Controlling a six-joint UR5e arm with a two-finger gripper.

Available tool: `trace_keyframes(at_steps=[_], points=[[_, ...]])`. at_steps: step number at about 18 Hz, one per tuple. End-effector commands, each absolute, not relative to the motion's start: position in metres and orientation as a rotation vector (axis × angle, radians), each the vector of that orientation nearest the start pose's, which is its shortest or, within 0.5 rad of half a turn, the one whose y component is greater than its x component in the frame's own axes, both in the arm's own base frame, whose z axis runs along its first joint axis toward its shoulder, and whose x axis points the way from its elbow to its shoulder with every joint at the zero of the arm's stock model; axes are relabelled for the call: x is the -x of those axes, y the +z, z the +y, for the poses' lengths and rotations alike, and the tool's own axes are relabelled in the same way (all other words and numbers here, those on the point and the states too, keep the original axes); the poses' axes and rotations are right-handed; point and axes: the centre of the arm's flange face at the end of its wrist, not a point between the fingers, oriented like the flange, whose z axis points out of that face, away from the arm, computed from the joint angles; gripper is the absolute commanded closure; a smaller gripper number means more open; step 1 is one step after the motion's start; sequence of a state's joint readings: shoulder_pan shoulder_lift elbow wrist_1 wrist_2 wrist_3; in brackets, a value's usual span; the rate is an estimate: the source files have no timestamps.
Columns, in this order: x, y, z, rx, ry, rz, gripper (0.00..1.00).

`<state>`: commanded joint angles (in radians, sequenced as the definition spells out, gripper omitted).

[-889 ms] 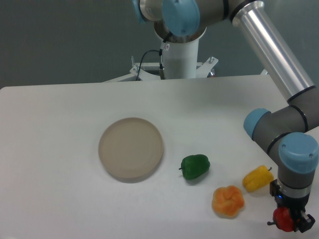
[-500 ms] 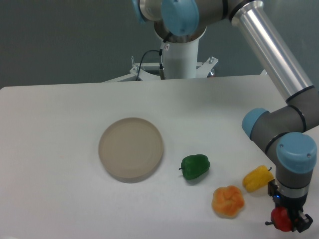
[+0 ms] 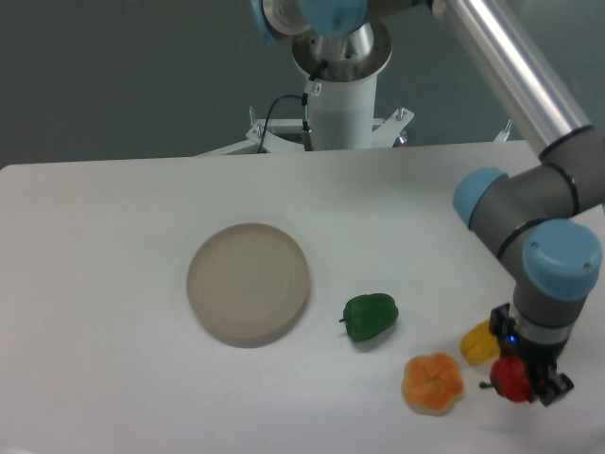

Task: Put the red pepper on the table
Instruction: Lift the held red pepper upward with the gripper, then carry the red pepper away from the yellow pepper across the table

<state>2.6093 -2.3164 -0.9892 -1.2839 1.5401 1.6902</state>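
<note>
Gripping the red pepper [image 3: 510, 378], the end effector [image 3: 523, 380] hangs at the white bench's [image 3: 113, 236] front right, just beside an orange pepper [image 3: 432, 382] and partly hiding a yellow pepper [image 3: 477, 343]. A green pepper [image 3: 370, 316] and beige plate [image 3: 248, 283] lie farther left.

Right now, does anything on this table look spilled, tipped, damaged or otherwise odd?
Nothing stands out. The plate sits flat and empty, the green pepper, orange pepper and yellow pepper lie intact on the table, and the tool holds the red pepper beside them.
</note>
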Motion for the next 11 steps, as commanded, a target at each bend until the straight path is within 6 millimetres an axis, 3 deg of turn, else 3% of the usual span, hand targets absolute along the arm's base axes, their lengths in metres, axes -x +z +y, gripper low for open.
trace_keyframes(at_steps=[2, 5, 8, 11], points=[[0.618, 0.324, 0.488, 2.919, 0.150, 1.019, 0.64], [0.634, 0.310, 0.446, 2.824, 0.088, 1.236, 0.64], [0.654, 0.307, 0.403, 2.772, 0.033, 1.266, 0.64], [0.654, 0.294, 0.375, 2.725, -0.011, 1.362, 0.64]])
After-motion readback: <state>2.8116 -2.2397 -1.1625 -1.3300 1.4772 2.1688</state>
